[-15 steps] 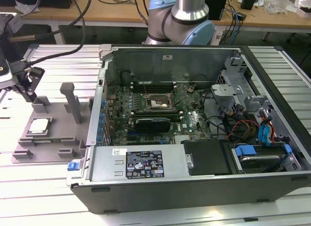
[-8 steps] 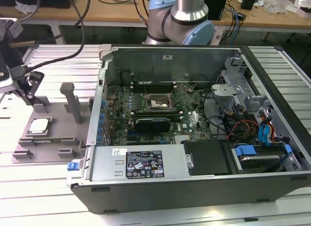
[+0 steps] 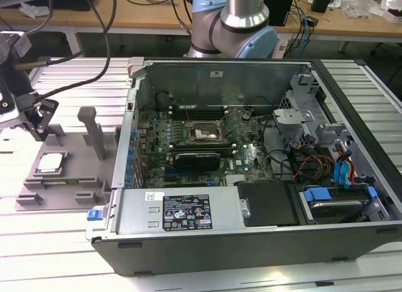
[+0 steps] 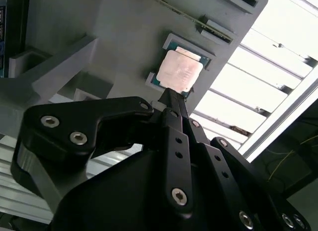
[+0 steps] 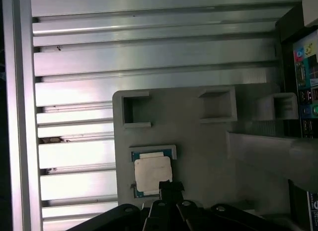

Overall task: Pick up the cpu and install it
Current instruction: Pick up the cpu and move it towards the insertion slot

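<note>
Hand [image 4: 171,95] up close, fingers pinched narrow, holding nothing, tip hovering over the cpu [image 4: 180,69] in its gray tray [image 4: 114,35].

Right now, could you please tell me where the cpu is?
The cpu lies in a pocket of the grey holder plate on the exterior view's left, beside the open computer case, with the gripper near its edge.

Cpu [image 3: 51,162] sits in grey holder [image 3: 63,186], exterior view's left. Gripper [image 3: 41,130] hovers just beyond it. Open computer case [image 3: 251,238] beside holder, right.
</note>
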